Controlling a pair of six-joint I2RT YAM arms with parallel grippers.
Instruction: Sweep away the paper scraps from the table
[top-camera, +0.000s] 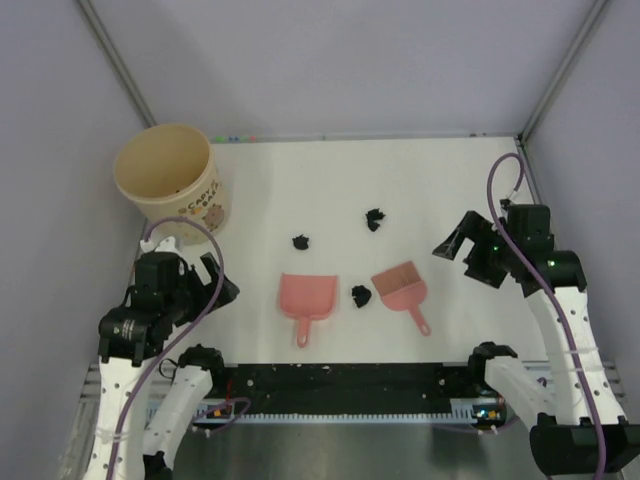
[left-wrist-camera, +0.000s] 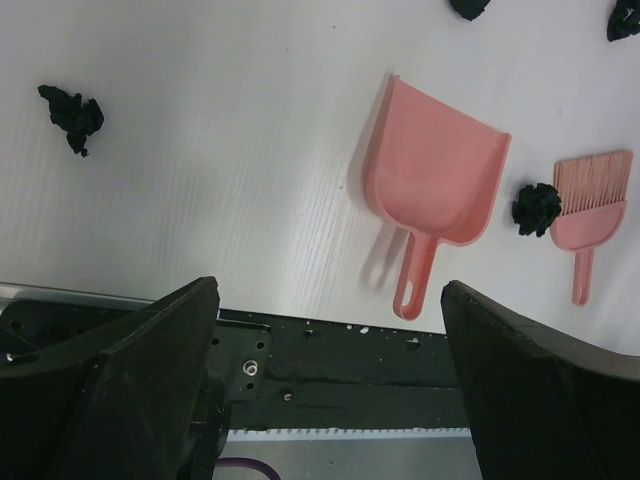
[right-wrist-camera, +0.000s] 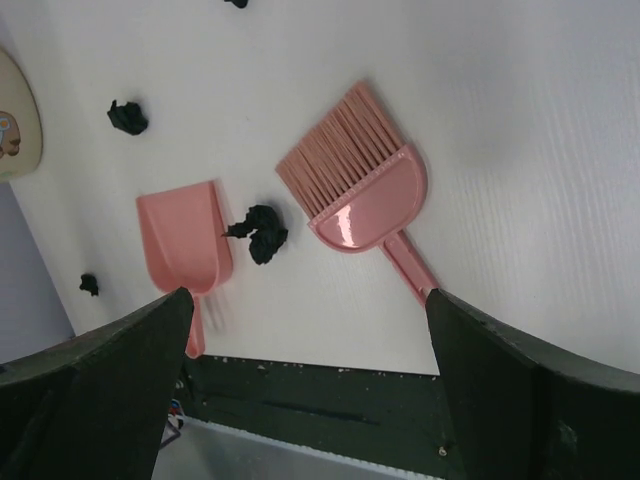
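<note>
Notably, L wrist cam shows 4th scrap (left-wrist-camera: 70, 118), unseen from top.

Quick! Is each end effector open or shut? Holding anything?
Left end effector: open, holding nothing.
Right end effector: open, holding nothing.

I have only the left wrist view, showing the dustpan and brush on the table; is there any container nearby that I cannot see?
Observer: Yes, a cream paper tub stands upright near the far left corner of the table.
Operator: Thank you. Is anything in it?
Observer: From above, the part of its inside that shows holds no paper scraps.
Operator: And where is the right gripper?
Observer: The right gripper hangs open and empty above the table, to the right of the brush.
</note>
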